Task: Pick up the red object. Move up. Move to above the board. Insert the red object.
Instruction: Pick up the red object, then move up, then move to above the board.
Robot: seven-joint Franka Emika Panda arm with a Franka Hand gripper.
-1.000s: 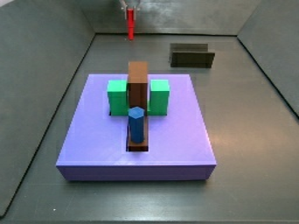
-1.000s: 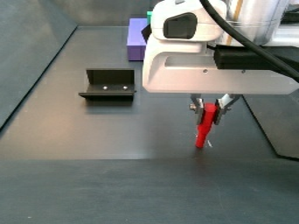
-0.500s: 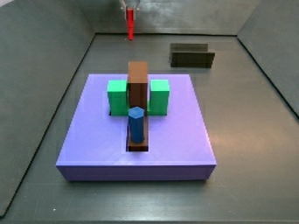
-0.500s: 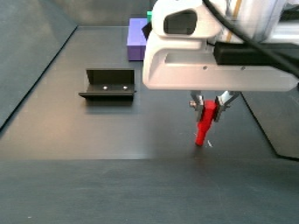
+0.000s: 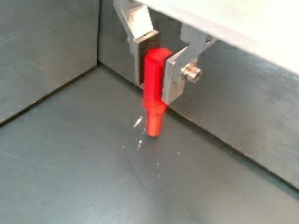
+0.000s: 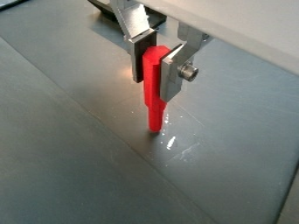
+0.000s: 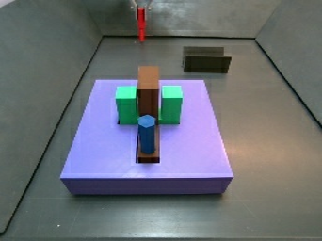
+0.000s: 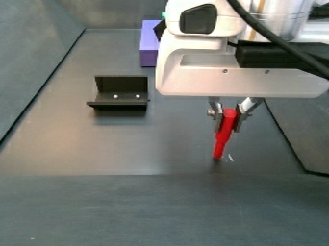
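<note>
now the pincer (image 8: 232, 110) hangs at the far end of the desk (image 7: 251, 202), its two silver fingers (image 5: 179, 72) pressed against the upper part of the red object (image 5: 153, 92), so it is clamped on that bar. in both wrist views the red object (image 6: 153, 90) stands upright, long axis vertical, most of its length poking down below the pads. its lower tip looks just clear of the grey floor, with small white marks on the floor beside it, though whether it is fully off the surface is hard to call.

so what matters for the coming move? the board (image 7: 189, 158) lies well apart from the pincer, out along the desk toward the near side in a side view, with the red object (image 7: 141, 24) showing only as a small sliver near the back wall. the brown block (image 7: 149, 90) and the blue peg (image 7: 147, 134) sit along the board's central slot, green blocks (image 7: 126, 104) on either side, and the fixture (image 8: 119, 92) stands off to one side. my read: the bar is already oriented for a straight-down entry, so the job ahead is height first, then a long carry over to the board.
</note>
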